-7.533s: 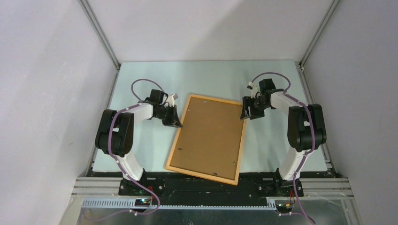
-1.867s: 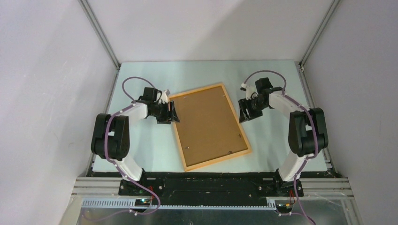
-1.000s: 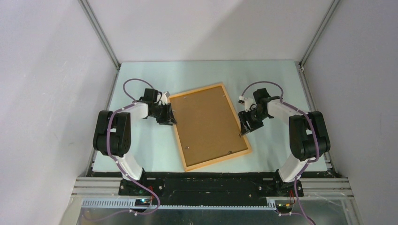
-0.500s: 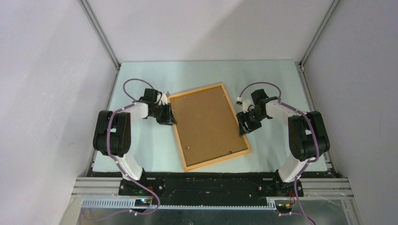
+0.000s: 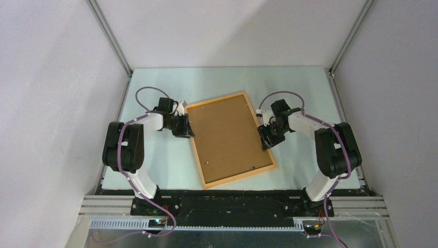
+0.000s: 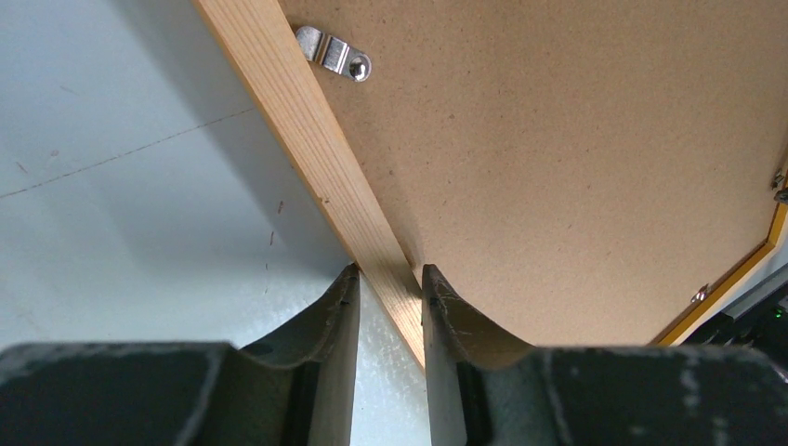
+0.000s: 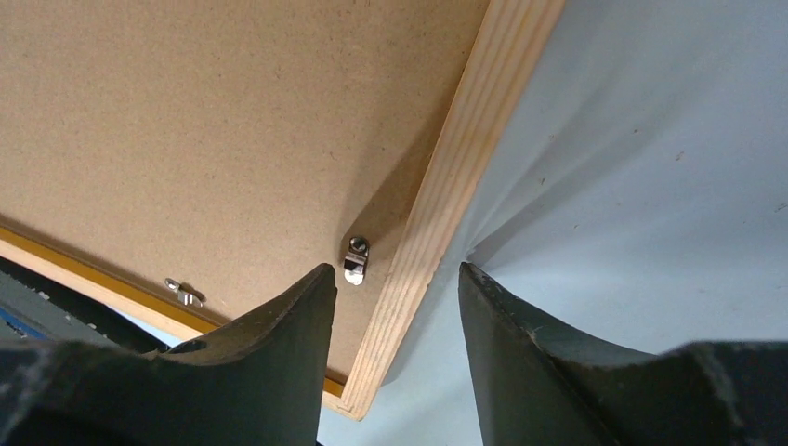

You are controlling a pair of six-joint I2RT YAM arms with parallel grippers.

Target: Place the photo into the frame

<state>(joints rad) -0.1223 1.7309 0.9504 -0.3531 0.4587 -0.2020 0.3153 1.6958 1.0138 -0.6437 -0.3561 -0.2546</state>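
The frame (image 5: 240, 176) lies face down and askew in the middle of the table, its brown backing board (image 5: 227, 137) facing up. My left gripper (image 5: 188, 129) is shut on the frame's left wooden rail (image 6: 297, 130), one finger on the rail's outer side and one on the board side (image 6: 390, 279). My right gripper (image 5: 264, 140) is open and straddles the right rail (image 7: 465, 158), with a gap between the rail and the outer finger (image 7: 395, 274). The photo does not show in any view.
Small metal turn clips (image 6: 333, 54) (image 7: 355, 258) sit on the backing board by the rails. The pale green table (image 5: 155, 165) is walled by grey panels left, right and back. The arm bases stand along the near edge.
The frame was swung to a new angle several seconds back. In the last second my right gripper moved in onto the right rail and its jaws narrowed a little. The left gripper held still.
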